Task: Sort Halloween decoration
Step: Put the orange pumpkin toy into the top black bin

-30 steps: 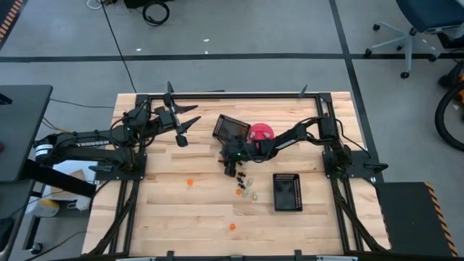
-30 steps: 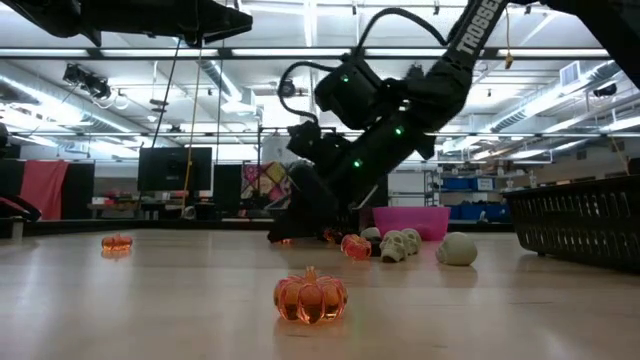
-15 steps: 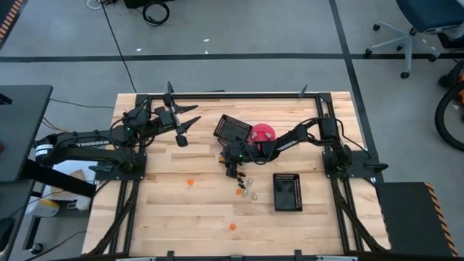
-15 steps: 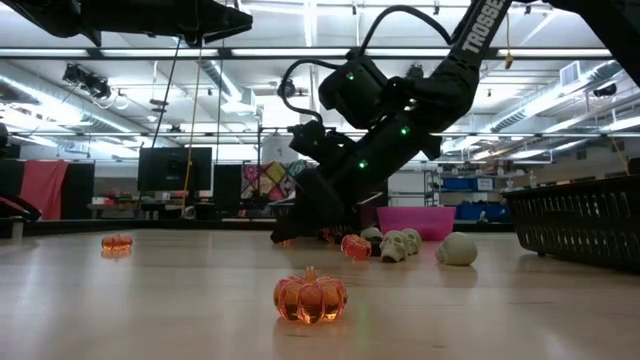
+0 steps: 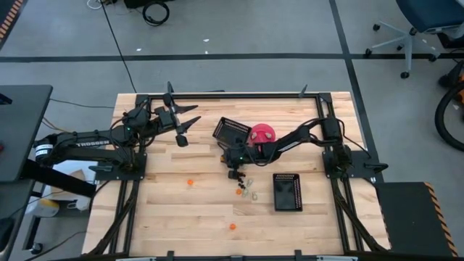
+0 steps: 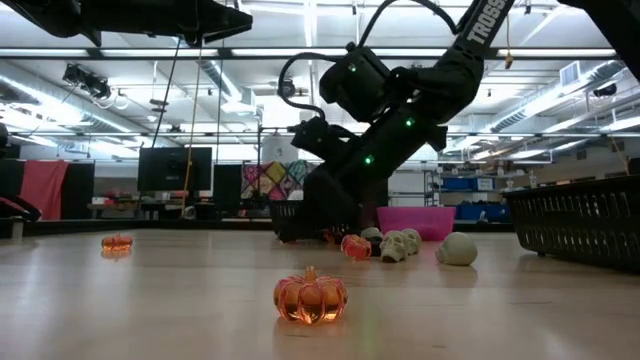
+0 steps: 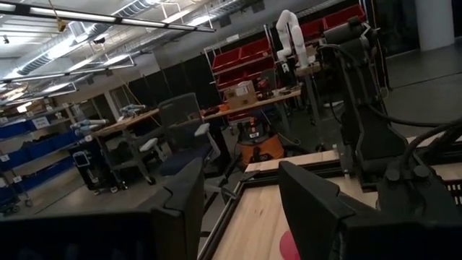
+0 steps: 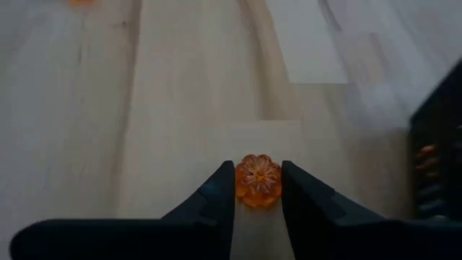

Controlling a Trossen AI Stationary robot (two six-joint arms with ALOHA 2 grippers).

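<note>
An orange pumpkin [image 8: 258, 180] is clamped between the fingers of the right gripper [image 8: 258, 189], just above the table [image 8: 144, 108]. It is judged light, hard and slippery, best pinched across its ribbed sides. The left gripper [image 7: 238, 209] is held apart, empty.

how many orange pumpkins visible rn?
4: one in the right gripper as pumpkin; loose ones. Others may be hidden in the baskets.

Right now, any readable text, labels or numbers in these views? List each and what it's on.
"TROSSEN": white letters along the left arm, high view.
"TROSS", cut off by the frame edge: white letters on the right arm, low view.
Red bins on the shelves behind, left wrist view: any labels too small to read.
Nothing legible on the baskets, bowl or trinkets.
</note>
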